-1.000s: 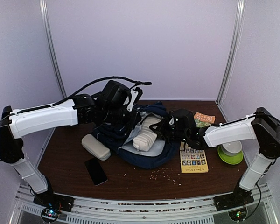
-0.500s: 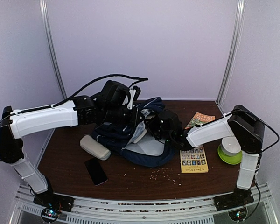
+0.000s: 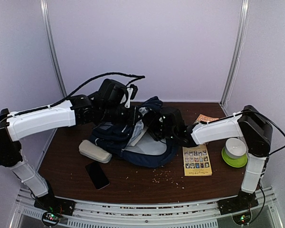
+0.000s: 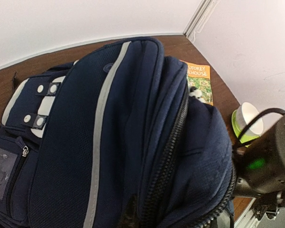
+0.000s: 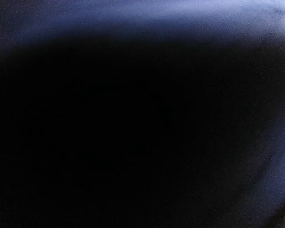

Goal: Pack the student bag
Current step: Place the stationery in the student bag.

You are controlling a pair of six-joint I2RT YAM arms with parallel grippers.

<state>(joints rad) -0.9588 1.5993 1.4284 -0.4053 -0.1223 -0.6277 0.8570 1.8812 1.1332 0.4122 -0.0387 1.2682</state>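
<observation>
- The student bag [image 3: 133,142] lies at the middle of the table [image 3: 66,164]. Its navy body slumps open toward the near edge with pale lining showing, and its far part is bunched upward between the two arms.
- The left end effector [image 3: 127,116] is pressed against the bag's upper left side. Wrist and fabric hide its fingers, so neither how far they are spread nor whether they grip the cloth can be told.
- The left wrist view is almost filled by the bag: a grey stripe, a black zipper, and white patches with snaps at the left.
- The right end effector [image 3: 154,127] is pushed into the bag's opening from the right. Its own camera shows only near-black blue fabric, so its opening cannot be told.
- A grey oblong case [image 3: 95,151] lies just left of the bag, with a black phone [image 3: 97,174] nearer the front edge.
- A yellow book [image 3: 197,160] lies flat just right of the bag, and an orange book [image 3: 207,118] lies farther back.
- A white cup [image 3: 235,148] sits on a green saucer [image 3: 230,160] at the right.
- Crumbs [image 3: 166,178] are scattered in front of the bag.
</observation>
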